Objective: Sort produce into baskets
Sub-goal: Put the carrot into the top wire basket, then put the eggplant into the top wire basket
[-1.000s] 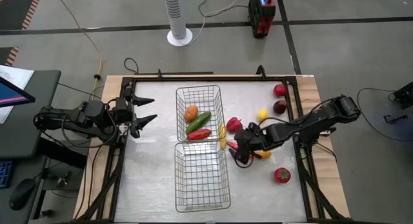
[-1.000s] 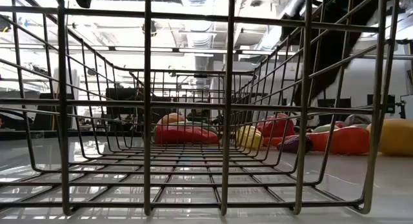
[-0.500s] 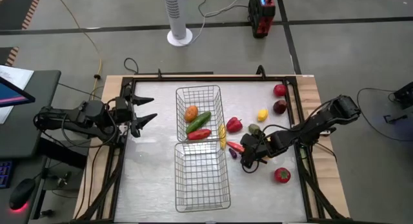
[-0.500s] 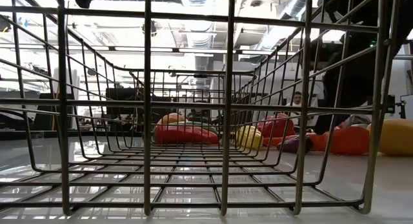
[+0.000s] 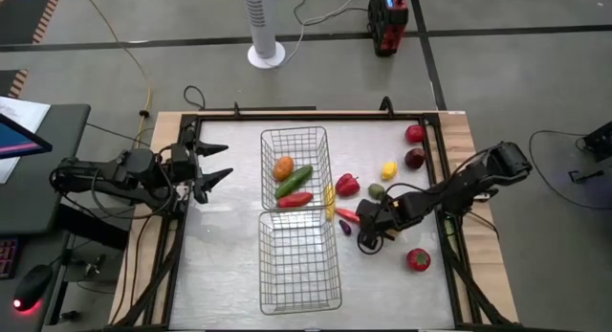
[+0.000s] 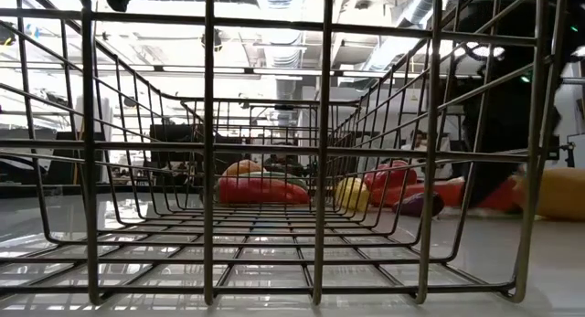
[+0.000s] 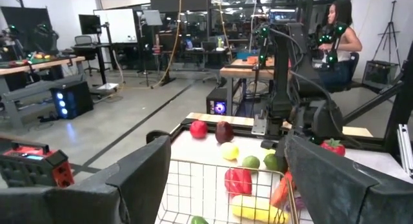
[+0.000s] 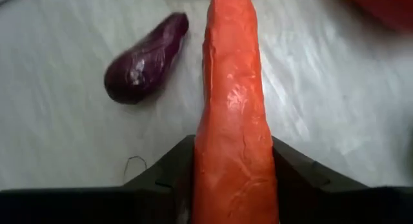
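Right pincer [image 5: 368, 232] sits low at four o'clock, fingers clamped; left pincer [image 5: 218, 164] waits at nine o'clock, fingers spread.

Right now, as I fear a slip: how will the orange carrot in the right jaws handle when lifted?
The carrot looks stiff: it juts straight out past the jaws without sagging. Its tapered, glossy skin could let it slide forward under a squeeze. It seems to be held near its thick end, so it might pivot downward.

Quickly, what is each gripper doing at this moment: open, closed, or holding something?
Left gripper: open, holding nothing, waiting at the table's left side.
Right gripper: closed on an orange carrot, beside a small purple eggplant, right of the baskets.
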Available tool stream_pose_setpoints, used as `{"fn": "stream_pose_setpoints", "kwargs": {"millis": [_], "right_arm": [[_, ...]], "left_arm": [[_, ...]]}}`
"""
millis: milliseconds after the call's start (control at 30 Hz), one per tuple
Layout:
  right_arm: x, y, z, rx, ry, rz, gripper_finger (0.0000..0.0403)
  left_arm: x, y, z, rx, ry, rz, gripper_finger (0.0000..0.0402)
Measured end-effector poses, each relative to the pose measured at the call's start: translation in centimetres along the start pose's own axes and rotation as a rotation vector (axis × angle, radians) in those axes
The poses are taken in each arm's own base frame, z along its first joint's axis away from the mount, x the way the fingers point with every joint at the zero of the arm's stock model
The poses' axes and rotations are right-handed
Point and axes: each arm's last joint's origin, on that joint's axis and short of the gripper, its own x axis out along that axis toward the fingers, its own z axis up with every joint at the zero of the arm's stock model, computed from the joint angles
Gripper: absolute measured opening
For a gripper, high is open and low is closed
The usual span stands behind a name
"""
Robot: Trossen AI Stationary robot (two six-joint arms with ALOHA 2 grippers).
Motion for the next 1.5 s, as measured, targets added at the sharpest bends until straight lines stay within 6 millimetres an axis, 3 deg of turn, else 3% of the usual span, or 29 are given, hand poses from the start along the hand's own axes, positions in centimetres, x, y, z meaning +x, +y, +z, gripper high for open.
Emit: {"fn": "stream_pose_setpoints", "kwargs": {"millis": [133, 300, 400, 500, 733, 867, 1033, 1167, 1333, 1500], "right_arm": [[-1.9, -0.2, 2.2, -0.026, 0.011, -0.04, 0.0169], [-6.1, -0.9, 5.7, -0.013, 0.005, -0.235, 0.0181], [-8.5, -1.0, 7.9, -0.014, -0.073, -0.338, 0.0205], [-10.0, -0.6, 10.3, -0.056, -0.2, -0.321, 0.0211], [-10.5, 0.8, 15.1, -0.196, -0.527, -0.149, 0.0201], [-9.4, 0.6, 16.3, -0.264, -0.566, -0.13, 0.0221], [-8.5, -0.4, 16.8, -0.25, -0.527, -0.125, 0.0274], [-8.2, -0.8, 16.1, -0.199, -0.439, -0.102, 0.0307], [-8.2, 0.0, 13.8, -0.178, -0.302, -0.13, 0.0314], [-6.4, 1.4, 10.4, -0.151, -0.226, -0.121, 0.0306]], "left_arm": [[0.0, 0.0, 0.0, 0.0, 0.0, 0.0, 0.0292], [0.0, 0.0, 0.0, 0.0, 0.0, 0.0, 0.0292], [0.0, 0.0, 0.0, 0.002, 0.0, 0.0, 0.0292], [0.0, 0.0, 0.0, 0.002, 0.0, 0.0, 0.0292], [0.0, 0.0, 0.0, 0.001, -0.001, 0.0, 0.0292], [0.0, 0.0, 0.0, 0.001, 0.0, -0.001, 0.0292], [0.0, 0.0, -0.1, 0.006, 0.009, -0.001, 0.0292], [0.0, 0.0, -0.1, 0.008, 0.011, -0.001, 0.0292], [0.0, 0.0, -0.2, 0.014, 0.017, 0.0, 0.0292], [0.0, 0.0, -0.2, 0.012, 0.015, 0.001, 0.0292]]}}
